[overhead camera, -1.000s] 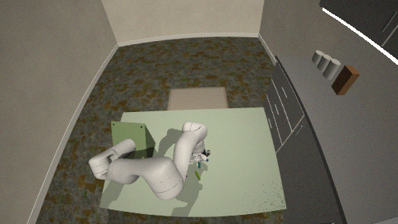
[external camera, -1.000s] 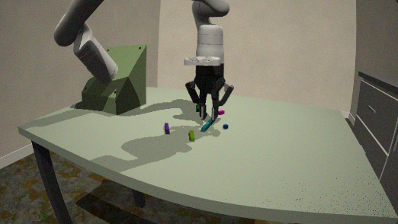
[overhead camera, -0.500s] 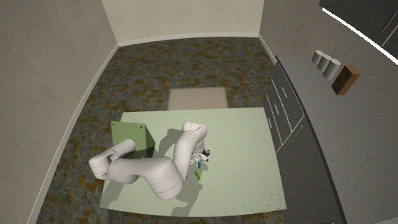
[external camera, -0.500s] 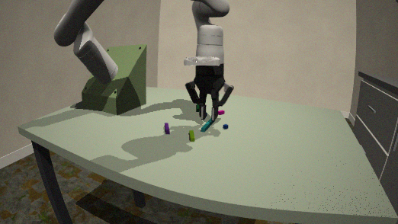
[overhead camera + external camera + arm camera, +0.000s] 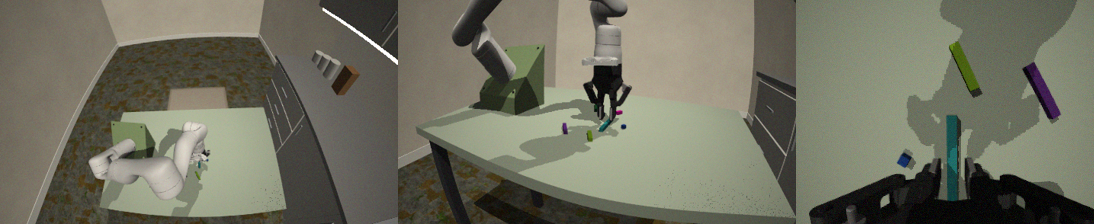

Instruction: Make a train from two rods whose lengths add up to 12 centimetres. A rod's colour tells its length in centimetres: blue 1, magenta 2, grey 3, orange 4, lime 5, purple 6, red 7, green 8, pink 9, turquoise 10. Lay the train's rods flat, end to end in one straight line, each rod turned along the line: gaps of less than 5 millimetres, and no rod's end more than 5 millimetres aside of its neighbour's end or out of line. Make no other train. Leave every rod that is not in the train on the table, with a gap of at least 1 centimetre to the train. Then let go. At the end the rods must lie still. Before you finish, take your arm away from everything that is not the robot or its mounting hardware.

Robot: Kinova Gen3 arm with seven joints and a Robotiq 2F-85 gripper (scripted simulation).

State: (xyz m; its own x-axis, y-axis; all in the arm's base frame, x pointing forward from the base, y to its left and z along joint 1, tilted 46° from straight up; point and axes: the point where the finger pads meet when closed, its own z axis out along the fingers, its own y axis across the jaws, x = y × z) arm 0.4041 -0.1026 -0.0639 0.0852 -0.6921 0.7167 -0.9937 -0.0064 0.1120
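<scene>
A turquoise rod [image 5: 199, 164] [image 5: 605, 126] [image 5: 952, 135] runs between the fingers of my gripper [image 5: 606, 115] [image 5: 952, 168]. The fingers are partly open, with a narrow gap on each side of the rod in the wrist view. The rod's near end is hidden under the gripper. A small magenta rod [image 5: 619, 112] lies just behind the right finger in the exterior view; its gap to the turquoise rod cannot be told. A green rod [image 5: 595, 108] shows partly behind the left finger. A blue block [image 5: 207, 160] [image 5: 624, 126] [image 5: 904, 160] lies apart, beside the turquoise rod.
A lime rod [image 5: 197, 175] [image 5: 589, 136] [image 5: 965, 67] lies slanted beyond the turquoise rod's visible end. A purple rod [image 5: 565, 129] [image 5: 1042, 91] lies farther out, past the lime one. A green angular block [image 5: 127, 133] [image 5: 529, 84] stands at the table's back left, beside the arm.
</scene>
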